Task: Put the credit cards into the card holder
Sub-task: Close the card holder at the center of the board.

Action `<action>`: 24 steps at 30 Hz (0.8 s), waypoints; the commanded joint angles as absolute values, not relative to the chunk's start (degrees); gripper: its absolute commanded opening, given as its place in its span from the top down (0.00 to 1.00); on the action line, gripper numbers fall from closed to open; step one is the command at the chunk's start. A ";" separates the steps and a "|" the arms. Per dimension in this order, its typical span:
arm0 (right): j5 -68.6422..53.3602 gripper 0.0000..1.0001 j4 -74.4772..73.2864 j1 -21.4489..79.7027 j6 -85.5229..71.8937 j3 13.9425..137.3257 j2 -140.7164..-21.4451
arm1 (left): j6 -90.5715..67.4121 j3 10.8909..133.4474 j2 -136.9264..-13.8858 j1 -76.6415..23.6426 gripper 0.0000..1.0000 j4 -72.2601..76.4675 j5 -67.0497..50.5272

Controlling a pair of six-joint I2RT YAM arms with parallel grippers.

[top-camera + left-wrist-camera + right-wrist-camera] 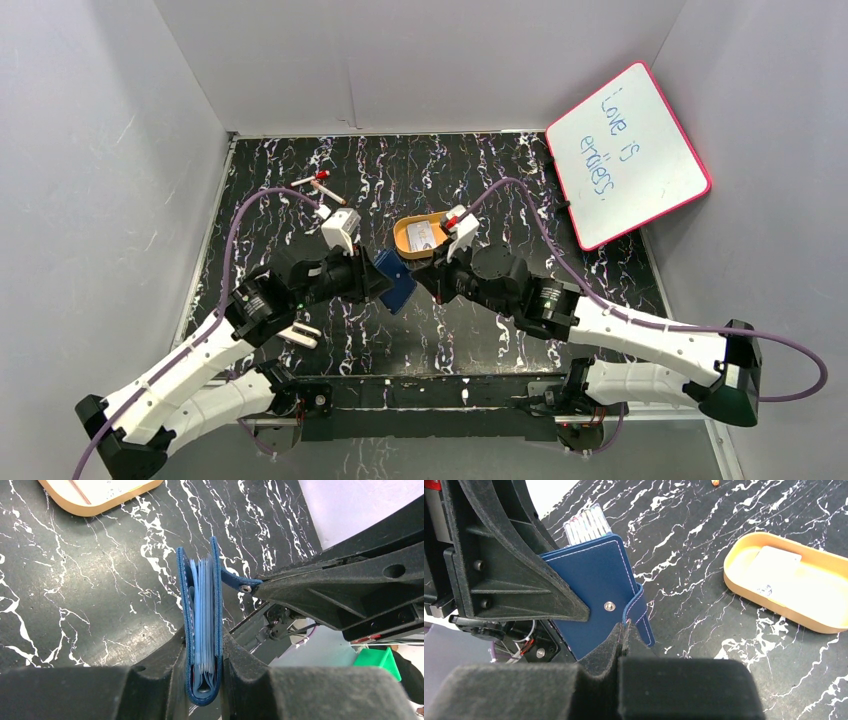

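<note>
The card holder (pixel 397 281) is a navy folding wallet, folded shut and held off the table. My left gripper (pixel 377 277) is shut on its two covers near the spine (pixel 202 645); pale blue pocket edges (pixel 204 600) show between the covers. My right gripper (pixel 624 628) is shut on the wallet's snap tab (pixel 640 608), which stands unsnapped from the stud (pixel 609 606). Thin pale edges (pixel 585 523) stick out of the wallet's top. One pale credit card (pixel 774 566) lies in the orange oval tray (pixel 744 585), to the right of the wallet.
The orange tray (pixel 404 240) sits just behind the two grippers. A pink-framed whiteboard (pixel 628 152) leans at the back right. A marker with a red band (pixel 320 180) lies at the back left. Grey walls close in the black marbled table (pixel 480 330).
</note>
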State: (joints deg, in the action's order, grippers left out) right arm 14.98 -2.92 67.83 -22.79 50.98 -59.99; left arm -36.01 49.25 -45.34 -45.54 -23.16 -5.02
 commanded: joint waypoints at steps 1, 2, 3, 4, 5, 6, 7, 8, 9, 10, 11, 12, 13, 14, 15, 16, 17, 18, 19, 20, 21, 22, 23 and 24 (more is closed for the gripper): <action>16.61 1.00 6.59 67.85 -24.42 49.16 -59.96 | -36.80 48.95 -45.79 -45.41 1.00 -19.16 -2.78; 16.80 1.00 7.37 67.81 -24.50 48.78 -60.23 | -36.82 48.77 -46.05 -45.44 1.00 -18.85 -2.80; 16.88 1.00 8.11 67.71 -24.52 48.56 -60.55 | -36.90 48.53 -46.27 -45.44 1.00 -18.56 -2.85; 16.83 1.00 8.58 67.68 -24.71 48.52 -61.03 | -36.91 48.29 -46.50 -45.44 1.00 -18.35 -2.89; 16.87 1.00 8.73 67.62 -25.05 48.58 -61.56 | -36.91 48.14 -46.62 -45.44 1.00 -18.04 -2.95; 16.65 1.00 8.89 67.54 -25.44 48.60 -62.13 | -36.91 48.02 -46.73 -45.44 1.00 -17.88 -3.06; 16.45 1.00 9.03 67.35 -25.94 48.60 -62.73 | -36.91 47.92 -46.83 -45.42 1.00 -17.66 -3.00; 16.33 1.00 9.24 67.22 -26.34 48.56 -63.14 | -36.91 47.83 -46.91 -45.37 1.00 -17.41 -3.14; 15.89 1.00 9.52 66.96 -26.75 48.52 -63.53 | -36.79 47.81 -46.97 -45.43 1.00 -17.33 -3.23; 15.52 1.00 9.65 66.75 -27.17 48.51 -63.85 | -36.70 47.81 -47.06 -45.41 1.00 -17.25 -3.14; 15.21 1.00 9.83 66.57 -27.50 48.45 -64.11 | -36.52 47.89 -47.10 -45.44 1.00 -17.23 -3.06; 14.96 1.00 10.11 66.46 -27.73 48.36 -64.18 | -36.48 47.96 -47.11 -45.44 1.00 -17.26 -3.02; 14.74 1.00 10.26 66.33 -27.89 48.34 -64.32 | -36.40 47.99 -47.04 -45.38 1.00 -17.27 -2.92; 14.48 1.00 10.36 66.23 -27.94 48.34 -64.45 | -36.34 48.06 -46.96 -45.38 1.00 -17.31 -2.90; 14.28 1.00 10.36 66.14 -28.04 48.41 -64.60 | -36.38 48.13 -46.87 -45.38 1.00 -17.30 -2.90; 14.20 1.00 10.27 66.10 -28.19 48.45 -64.74 | -36.39 48.16 -46.78 -45.39 1.00 -17.31 -2.90; 13.90 1.00 10.35 66.04 -28.21 48.43 -64.89 | -36.33 48.23 -46.68 -45.43 1.00 -17.31 -2.98; 13.74 1.00 10.37 66.03 -28.26 48.47 -65.05 | -36.36 48.25 -46.58 -45.44 1.00 -17.27 -2.96; 13.60 1.00 10.23 65.93 -28.23 48.51 -65.12 | -36.38 48.32 -46.46 -45.43 1.00 -17.37 -2.94; 13.28 1.00 10.41 65.95 -28.13 48.47 -65.18 | -36.35 48.34 -46.25 -45.43 1.00 -17.38 -2.92; 13.07 1.00 10.45 66.00 -27.94 48.50 -65.29 | -36.38 48.34 -46.17 -45.44 1.00 -17.40 -2.90; 12.83 1.00 10.39 65.98 -27.74 48.58 -65.42 | -36.32 48.36 -46.02 -45.38 1.00 -17.43 -2.83; 12.63 1.00 10.26 66.00 -27.51 48.68 -65.49 | -36.26 48.46 -45.97 -45.43 1.00 -17.60 -2.69; 12.31 1.00 10.20 66.01 -27.31 48.77 -65.56 | -36.23 48.62 -45.90 -45.38 1.00 -17.75 -2.55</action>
